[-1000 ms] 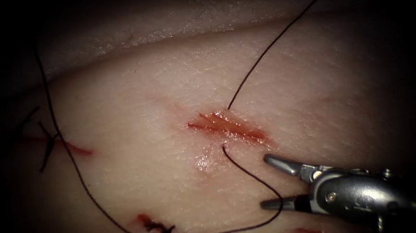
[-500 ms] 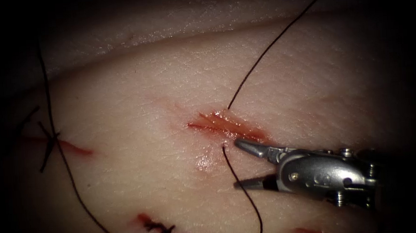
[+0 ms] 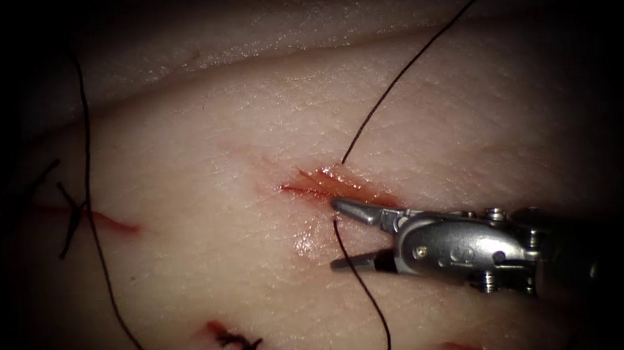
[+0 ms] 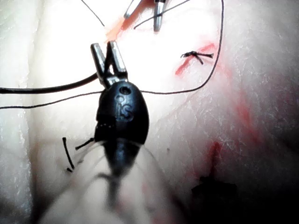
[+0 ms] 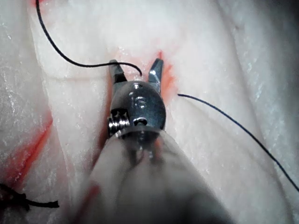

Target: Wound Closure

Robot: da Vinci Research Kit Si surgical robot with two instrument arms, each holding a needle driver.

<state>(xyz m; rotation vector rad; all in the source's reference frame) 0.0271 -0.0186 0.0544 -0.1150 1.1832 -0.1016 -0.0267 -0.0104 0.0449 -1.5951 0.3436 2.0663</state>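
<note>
The cut (image 3: 349, 187) lies open in the middle of the tissue (image 3: 215, 130). Thread (image 3: 366, 287) comes out of the tissue just below the cut and runs down. A second strand (image 3: 406, 64) leaves the cut's upper edge toward the upper right. My right tool (image 3: 336, 235) lies to the right of the cut, jaws open and holding nothing. The lower strand's exit sits between its tips, as with the right tool (image 5: 135, 65) in its wrist view. My left tool (image 4: 108, 56) grips a thick dark curved piece (image 4: 51, 87) at the base of its jaws. That piece looks like the needle, and it is out of the tissue.
A tied stitch (image 3: 239, 346) closes a cut at the lower left, and another knot (image 3: 72, 211) sits at the far left. A long strand (image 3: 89, 174) runs up the left side. Red fluid marks the cuts. A further red cut (image 3: 467, 348) shows at the lower right.
The right tool has moved left and up to the cut, jaws still open. The big thread loop at the bottom has been drawn away, and the left strand has shifted right.
</note>
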